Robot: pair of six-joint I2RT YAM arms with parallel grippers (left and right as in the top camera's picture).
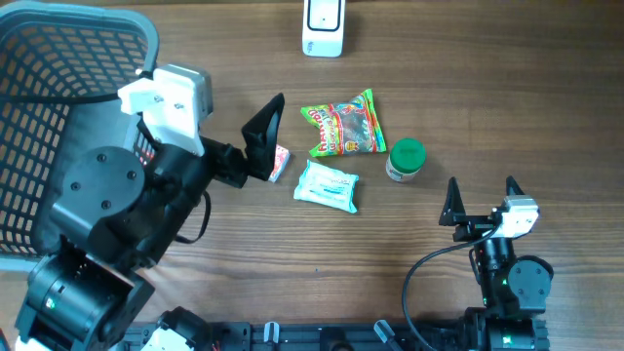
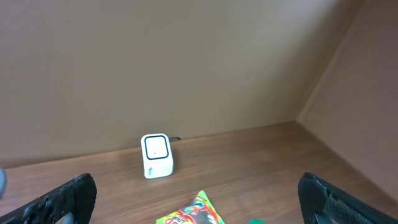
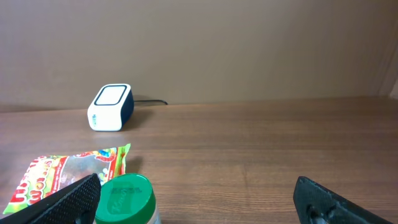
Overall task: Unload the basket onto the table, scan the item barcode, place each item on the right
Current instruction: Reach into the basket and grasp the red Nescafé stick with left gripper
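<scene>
Left gripper [image 1: 271,136] spread wide; small red-and-white item [image 1: 281,162] lies on the tabletop [image 1: 507,97] far below it. My right gripper [image 1: 482,190] spread too, near the green-lidded jar [image 1: 406,158]. Scanner [image 1: 323,24] well apart, far edge.

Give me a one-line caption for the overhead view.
Left gripper and right gripper open over a wooden table with scanner, candy bag, white packet, green-lidded jar and basket.

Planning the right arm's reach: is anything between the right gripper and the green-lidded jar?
Nothing visible. The open right gripper has a clear line to the green-lidded jar, just ahead to its left; the candy bag lies beyond the jar.
</scene>
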